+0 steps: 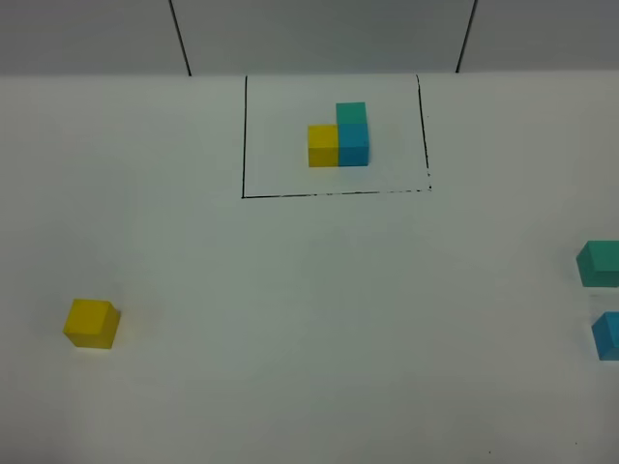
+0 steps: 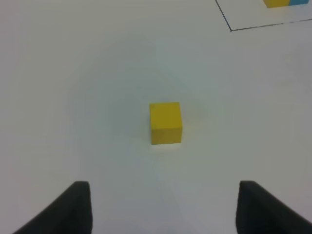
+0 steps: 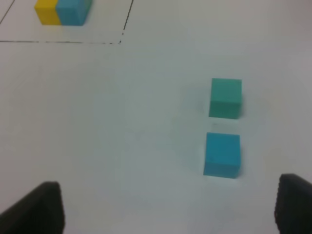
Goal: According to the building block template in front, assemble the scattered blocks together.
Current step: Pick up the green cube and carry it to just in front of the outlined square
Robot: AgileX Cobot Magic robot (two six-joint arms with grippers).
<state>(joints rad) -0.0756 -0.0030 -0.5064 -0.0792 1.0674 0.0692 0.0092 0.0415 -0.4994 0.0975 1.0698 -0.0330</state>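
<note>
On the white desk (image 1: 290,367) the building block template (image 1: 340,143) stands at the far side inside a drawn black rectangle (image 1: 334,193): yellow and blue cubes touch side by side, and a teal one joins the blue, though I cannot tell whether it lies behind it or upon it. Of the scattered blocks, the yellow cube (image 1: 92,323) lies alone at the near left, well apart from the teal cube (image 1: 600,263) and the blue cube (image 1: 607,335), which lie near each other at the right edge. The left end effector (image 2: 165,207) is partly open and holds nothing, and the yellow cube lies ahead of it, about centred in its gap. The right end effector (image 3: 168,207) is likewise released and empty, with the blue cube nearer to it than the teal. No block is taken yet, so I judge the step to be the first pick. To do it well, each end effector should descend squarely onto two flat opposite faces, and the right one should close across the blue cube without touching its teal neighbour.
</note>
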